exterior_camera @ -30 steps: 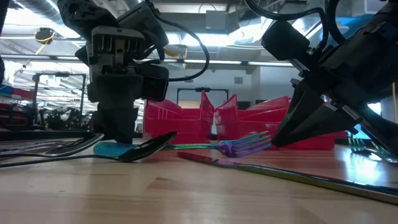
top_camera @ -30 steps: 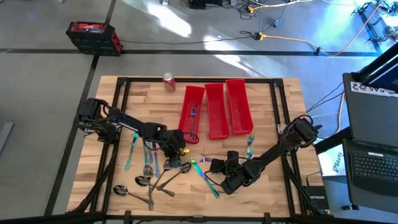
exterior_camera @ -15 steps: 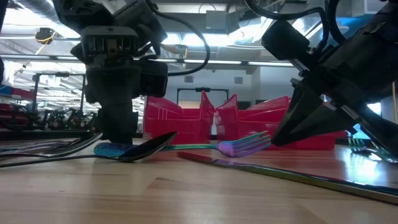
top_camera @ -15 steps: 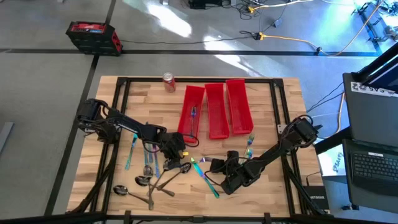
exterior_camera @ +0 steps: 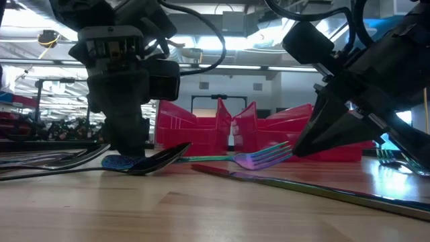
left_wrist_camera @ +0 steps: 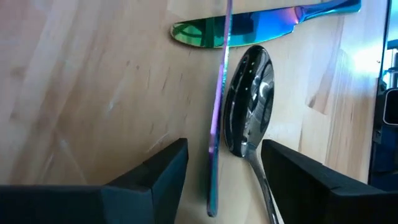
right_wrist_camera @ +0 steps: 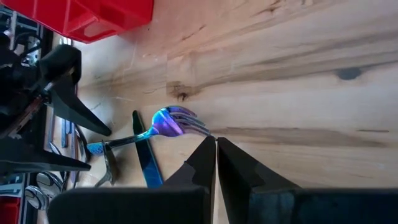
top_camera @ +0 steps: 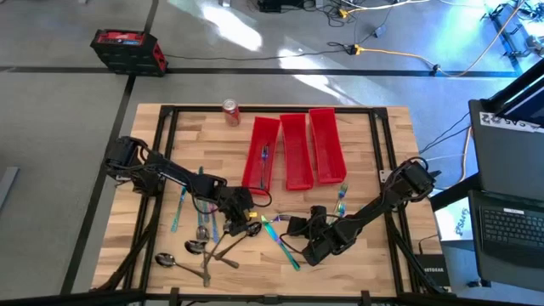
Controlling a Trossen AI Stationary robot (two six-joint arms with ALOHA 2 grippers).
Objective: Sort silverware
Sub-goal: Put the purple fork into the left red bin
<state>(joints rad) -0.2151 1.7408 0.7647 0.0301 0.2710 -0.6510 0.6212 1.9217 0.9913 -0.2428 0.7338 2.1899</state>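
Observation:
My left gripper [left_wrist_camera: 224, 163] [top_camera: 245, 221] is low over the table's middle with its fingers open. They stand either side of a dark spoon's bowl [left_wrist_camera: 250, 106] and a slim iridescent handle [left_wrist_camera: 216, 130], touching neither as far as shows. A teal-blue knife blade [left_wrist_camera: 249, 28] lies just beyond. My right gripper [right_wrist_camera: 216, 139] [exterior_camera: 297, 152] is shut, its tip at the tines of a purple-teal fork [right_wrist_camera: 173, 122] [exterior_camera: 263, 157] lying on the wood. More silverware [top_camera: 204, 242] lies in a loose heap on the table's near left. My right gripper's shut fingertips [right_wrist_camera: 207, 149] stand right at the ends of the fork's tines [right_wrist_camera: 198, 129], coming in slanting down from the table's right. I cannot tell whether they touch the tines. The fork lies on its edge.
Three long red bins [top_camera: 293, 151] stand side by side at the far middle; the left one [top_camera: 262, 153] holds a piece. A red can [top_camera: 230, 111] stands at the far edge. Another fork [top_camera: 342, 197] lies right of the bins, and a long knife [top_camera: 282, 245] near my right gripper.
My left gripper has moved a short way toward the table's near edge, rolling slightly, and now stands over the spoon bowl and handle. My right gripper and the fork have kept still.

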